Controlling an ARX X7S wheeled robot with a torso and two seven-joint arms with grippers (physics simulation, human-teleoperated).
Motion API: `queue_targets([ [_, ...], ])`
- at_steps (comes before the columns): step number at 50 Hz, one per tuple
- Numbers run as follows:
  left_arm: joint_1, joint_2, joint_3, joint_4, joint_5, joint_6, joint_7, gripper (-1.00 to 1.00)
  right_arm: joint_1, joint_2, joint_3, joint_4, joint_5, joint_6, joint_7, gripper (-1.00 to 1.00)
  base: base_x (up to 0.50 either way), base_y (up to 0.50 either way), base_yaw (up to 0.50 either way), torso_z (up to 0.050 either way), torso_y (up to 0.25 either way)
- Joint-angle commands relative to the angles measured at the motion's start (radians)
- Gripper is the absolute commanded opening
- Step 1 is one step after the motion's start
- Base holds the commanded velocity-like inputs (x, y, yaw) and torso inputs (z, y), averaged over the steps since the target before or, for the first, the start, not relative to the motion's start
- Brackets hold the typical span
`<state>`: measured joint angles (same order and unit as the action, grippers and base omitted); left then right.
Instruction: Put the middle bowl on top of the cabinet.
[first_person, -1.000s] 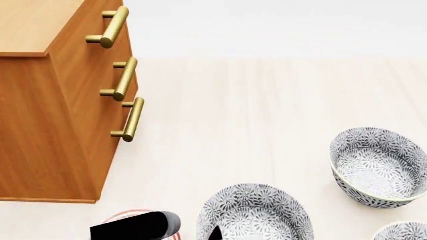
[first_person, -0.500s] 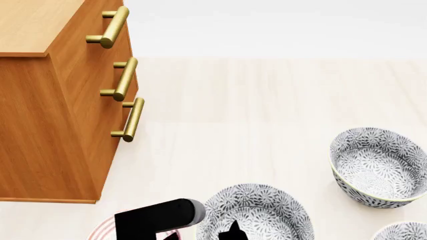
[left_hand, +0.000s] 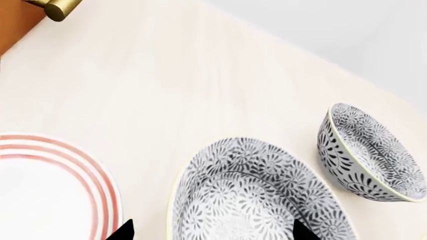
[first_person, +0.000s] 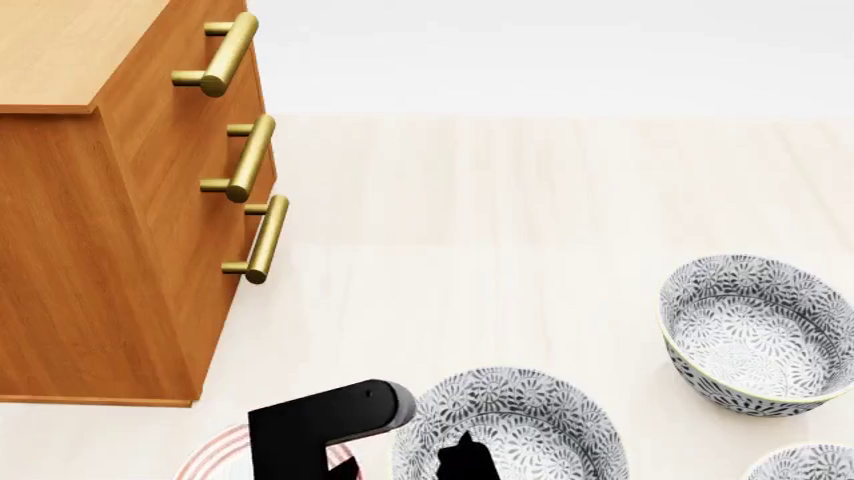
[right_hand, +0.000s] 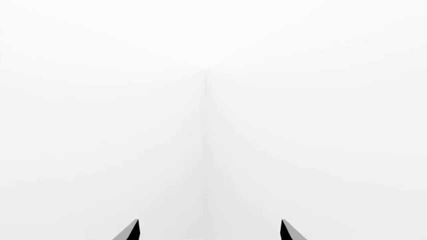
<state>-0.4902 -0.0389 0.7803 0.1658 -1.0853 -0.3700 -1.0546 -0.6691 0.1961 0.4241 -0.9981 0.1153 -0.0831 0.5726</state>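
Note:
The middle bowl (first_person: 534, 425) (left_hand: 253, 200), white with a dense dark floral pattern, lies at the bottom centre of the head view, between a red-ringed plate and the other bowls. My left gripper (first_person: 416, 466) (left_hand: 212, 233) hangs open just above its near-left rim. One fingertip (left_hand: 124, 231) is outside the rim on the plate's side, and the other (left_hand: 300, 232) is over the bowl's inside. The orange-brown cabinet (first_person: 94, 200) stands at the left, its flat top (first_person: 67, 50) bare. My right gripper (right_hand: 209, 231) is open before a blank white background.
A second patterned bowl (first_person: 754, 335) (left_hand: 367, 152) sits to the right, and a third (first_person: 803, 464) shows at the bottom right corner. The red-ringed plate (left_hand: 47, 190) (first_person: 214, 455) lies left of the middle bowl. Brass handles (first_person: 247, 155) stick out from the cabinet's front.
My left arm has come further into the head view, moving right and forward until its gripper is over the middle bowl's rim. Bowls, plate and cabinet have not moved.

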Motion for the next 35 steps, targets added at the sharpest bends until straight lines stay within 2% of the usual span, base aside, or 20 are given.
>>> queue_targets([
  [1,0.012,-0.004,0.04,-0.054,0.01,0.042,0.041,1.0,-0.024,-0.001,0.012,-0.004,0.009,-0.024,0.003,1.0,0.0,0.0,0.0,0.0,0.0],
  [35,0.042,0.0,0.109,-0.188,0.008,0.164,0.197,1.0,-0.039,0.014,0.014,-0.017,0.01,-0.033,0.018,1.0,0.0,0.0,0.0,0.0,0.0],
])
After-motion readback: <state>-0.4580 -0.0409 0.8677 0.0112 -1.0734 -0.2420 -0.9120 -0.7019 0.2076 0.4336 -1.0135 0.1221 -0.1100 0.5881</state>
